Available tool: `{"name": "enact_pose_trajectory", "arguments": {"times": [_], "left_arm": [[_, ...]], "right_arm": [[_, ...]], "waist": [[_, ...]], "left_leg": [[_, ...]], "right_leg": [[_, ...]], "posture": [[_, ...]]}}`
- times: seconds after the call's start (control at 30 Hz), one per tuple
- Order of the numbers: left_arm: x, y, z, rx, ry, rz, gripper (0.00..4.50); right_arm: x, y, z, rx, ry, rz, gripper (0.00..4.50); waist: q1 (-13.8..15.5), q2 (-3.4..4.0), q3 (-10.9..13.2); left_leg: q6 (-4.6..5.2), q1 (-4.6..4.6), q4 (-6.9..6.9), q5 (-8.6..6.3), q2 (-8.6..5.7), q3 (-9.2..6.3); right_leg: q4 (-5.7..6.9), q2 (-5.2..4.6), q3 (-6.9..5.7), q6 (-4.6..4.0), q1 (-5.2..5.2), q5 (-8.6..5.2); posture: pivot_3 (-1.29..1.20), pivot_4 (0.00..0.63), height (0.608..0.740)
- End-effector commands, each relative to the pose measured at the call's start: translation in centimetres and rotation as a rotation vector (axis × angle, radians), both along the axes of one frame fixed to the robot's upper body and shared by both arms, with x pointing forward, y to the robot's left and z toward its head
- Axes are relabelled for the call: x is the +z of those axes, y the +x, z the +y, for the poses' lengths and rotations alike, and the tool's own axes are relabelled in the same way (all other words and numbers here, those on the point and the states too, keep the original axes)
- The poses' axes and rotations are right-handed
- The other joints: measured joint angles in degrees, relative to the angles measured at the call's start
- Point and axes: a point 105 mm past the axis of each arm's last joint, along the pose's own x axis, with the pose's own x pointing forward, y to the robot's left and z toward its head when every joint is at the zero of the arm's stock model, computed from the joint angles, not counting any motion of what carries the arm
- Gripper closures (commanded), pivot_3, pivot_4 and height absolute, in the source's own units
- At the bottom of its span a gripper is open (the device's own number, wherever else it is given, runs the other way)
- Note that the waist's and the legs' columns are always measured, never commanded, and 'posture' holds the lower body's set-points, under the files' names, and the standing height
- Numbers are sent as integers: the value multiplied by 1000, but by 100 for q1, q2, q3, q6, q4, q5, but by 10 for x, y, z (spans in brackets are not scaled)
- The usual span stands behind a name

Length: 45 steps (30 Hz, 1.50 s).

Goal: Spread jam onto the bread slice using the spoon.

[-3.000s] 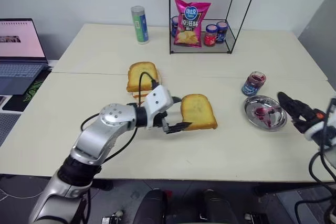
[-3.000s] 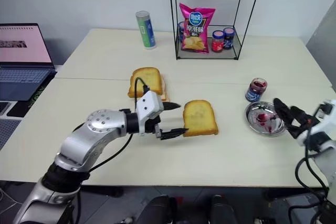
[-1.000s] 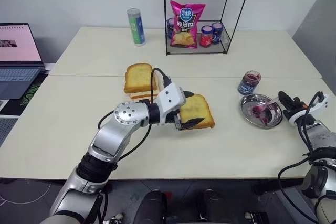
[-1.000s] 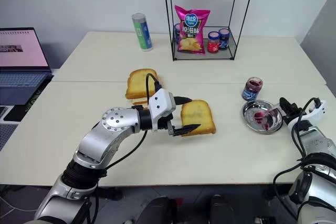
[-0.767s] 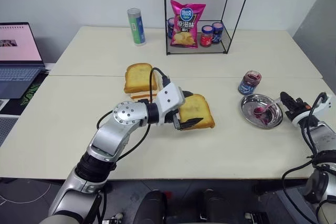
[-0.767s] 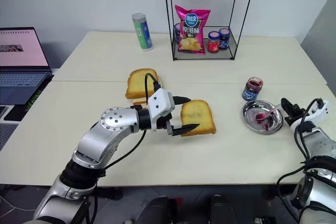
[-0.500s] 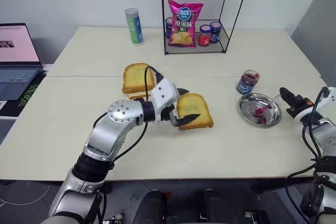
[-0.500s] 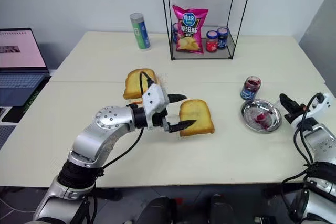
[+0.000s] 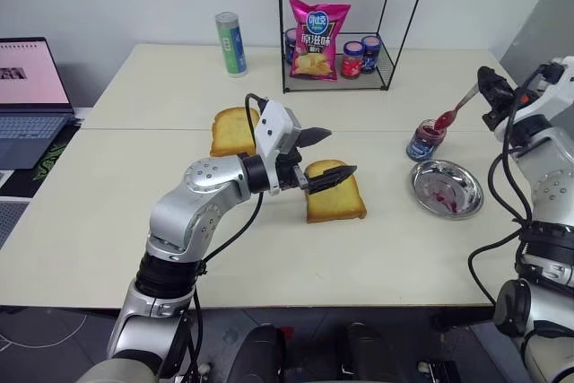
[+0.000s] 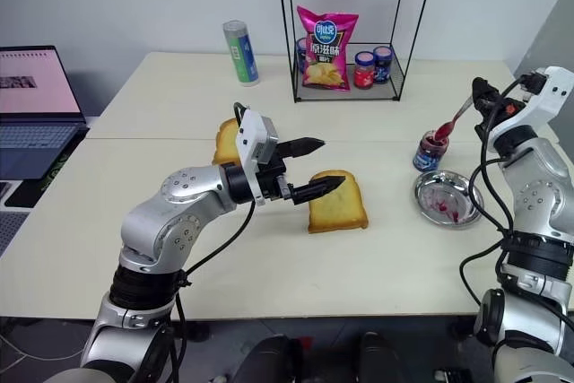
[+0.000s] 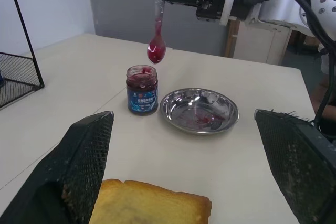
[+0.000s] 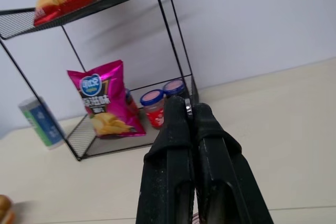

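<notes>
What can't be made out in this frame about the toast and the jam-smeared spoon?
- Pile of golden toast slices: head views, mostly behind the left gripper and its wrist.
- Thick golden bread slice: left wrist view, cut by the bottom edge.
- Slim silvery spoon: right wrist view, hidden behind the right gripper.

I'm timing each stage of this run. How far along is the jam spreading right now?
Done: the spoon is picked up, with jam in its bowl. In hand: the right gripper is shut on the handle, holding the spoon in the air above the open jar; the left gripper hangs open over the bread slice. Left: the slice's face shows no jam, so scooping jam from the jar, carrying across and spreading remain.
</notes>
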Motion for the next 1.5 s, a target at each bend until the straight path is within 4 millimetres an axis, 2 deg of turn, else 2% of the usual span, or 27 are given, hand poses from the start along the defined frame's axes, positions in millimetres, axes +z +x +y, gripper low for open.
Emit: {"name": "enact_pose_trajectory", "arguments": {"times": [0.03, 0.37, 0.5, 0.8, 1.5], "left_arm": [[8, -5, -3, -21, 10, -48, 0], [12, -4, -1, 2, 0, -55, 0], [12, -5, 1, 7, 2, -55, 0], [16, -4, 0, 9, 7, -68, 0], [13, -1, 4, 34, 10, -68, 0]], "right_arm": [[16, 6, -1, -24, -79, -76, 4470], [0, 30, 2, -46, -140, -66, 4470], [-8, 33, -1, -75, -190, -62, 4470], [-19, 41, 8, -64, -229, -55, 4470], [-25, 48, -4, -58, 183, 45, 4470]], "waist": [[-6, 0, 0], [-16, 0, 0], [-17, 0, 0], [-19, 0, 0], [-19, 0, 0]], "left_leg": [[0, 0, 1, 0, 0, 1], [0, 1, 1, 0, 1, 6], [0, 2, 0, 1, 2, 5], [-1, 4, 1, 1, 2, 7], [-2, 4, 1, 1, 3, 8]], "right_leg": [[1, 0, 1, 0, 0, 0], [2, 0, 4, -3, -2, 2], [3, 1, 5, -5, -2, 3], [5, 0, 6, -6, -1, 4], [6, 0, 8, -8, -1, 5]], "posture": [[0, 150, 740], [0, 150, 740], [0, 150, 740], [0, 150, 740], [0, 150, 740]]}}
